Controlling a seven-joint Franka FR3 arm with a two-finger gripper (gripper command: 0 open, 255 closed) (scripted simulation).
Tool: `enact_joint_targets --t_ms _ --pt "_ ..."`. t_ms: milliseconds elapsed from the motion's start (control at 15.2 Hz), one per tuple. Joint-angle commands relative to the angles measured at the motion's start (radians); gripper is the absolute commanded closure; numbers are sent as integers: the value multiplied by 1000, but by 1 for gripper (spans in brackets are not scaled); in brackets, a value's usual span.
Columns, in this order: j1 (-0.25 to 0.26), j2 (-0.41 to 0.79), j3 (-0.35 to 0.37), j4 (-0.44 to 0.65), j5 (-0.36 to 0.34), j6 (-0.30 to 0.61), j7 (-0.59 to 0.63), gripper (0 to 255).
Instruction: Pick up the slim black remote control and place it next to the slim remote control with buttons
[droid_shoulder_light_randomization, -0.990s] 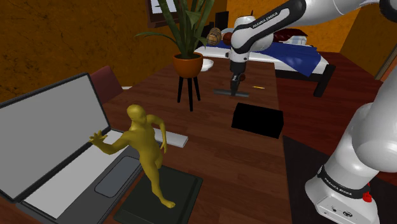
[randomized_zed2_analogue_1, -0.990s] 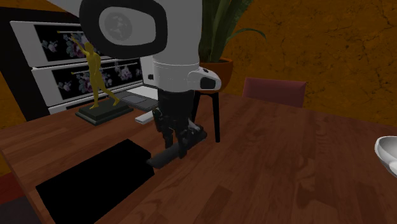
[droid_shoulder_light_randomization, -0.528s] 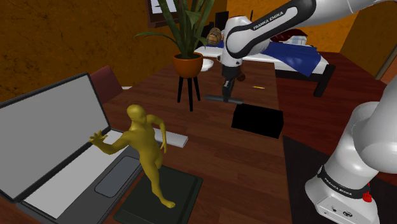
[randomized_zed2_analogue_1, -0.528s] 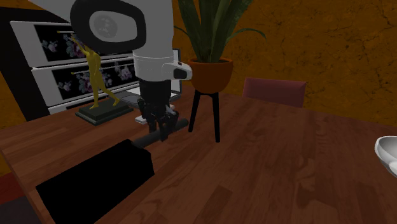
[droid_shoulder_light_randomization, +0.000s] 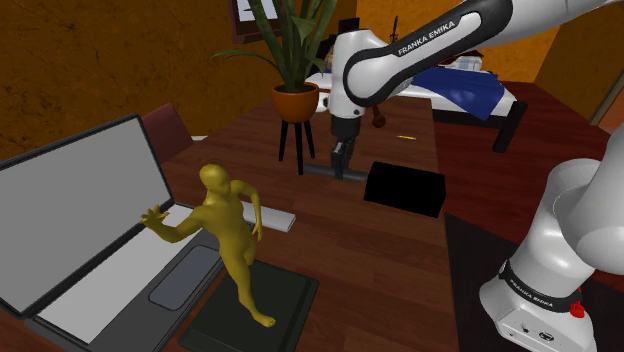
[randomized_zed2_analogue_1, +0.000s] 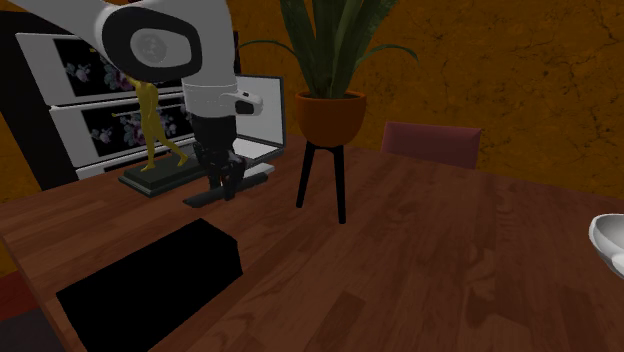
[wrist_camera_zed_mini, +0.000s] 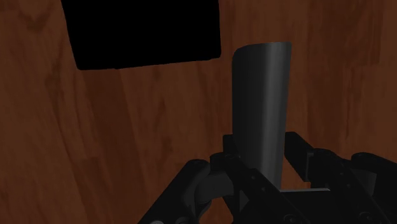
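My gripper (droid_shoulder_light_randomization: 340, 166) is shut on the slim black remote (droid_shoulder_light_randomization: 322, 171), which hangs level just above the wooden table. It hovers between the plant stand and the black flat slab (droid_shoulder_light_randomization: 405, 188). In the second exterior view the gripper (randomized_zed2_analogue_1: 222, 186) carries the remote (randomized_zed2_analogue_1: 252, 180) in front of the figurine's base. Seen from the wrist, the remote (wrist_camera_zed_mini: 261, 102) is a dark grey bar clasped between both fingers of the gripper (wrist_camera_zed_mini: 266, 160). The light slim remote with buttons (droid_shoulder_light_randomization: 268, 216) lies on the table beside the figurine, a short way from my gripper toward the shoulder view's lower left.
A potted plant (droid_shoulder_light_randomization: 296, 100) stands on a small black stand. A gold figurine (droid_shoulder_light_randomization: 232, 232) on a dark base and an open laptop (droid_shoulder_light_randomization: 85, 215) sit at the shoulder view's left. A white bowl (randomized_zed2_analogue_1: 608, 240) sits at the second exterior view's right edge.
The arm has carried the black remote toward the shoulder view's left, away from the black slab and closer to the light remote. The grip has stayed shut.
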Motion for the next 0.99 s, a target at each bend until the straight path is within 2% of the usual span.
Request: enact_joint_targets --t_ms 0,924 --pt "27 6 32 8 7 3 56 255" --pt "29 112 33 -78 27 193 32 255"
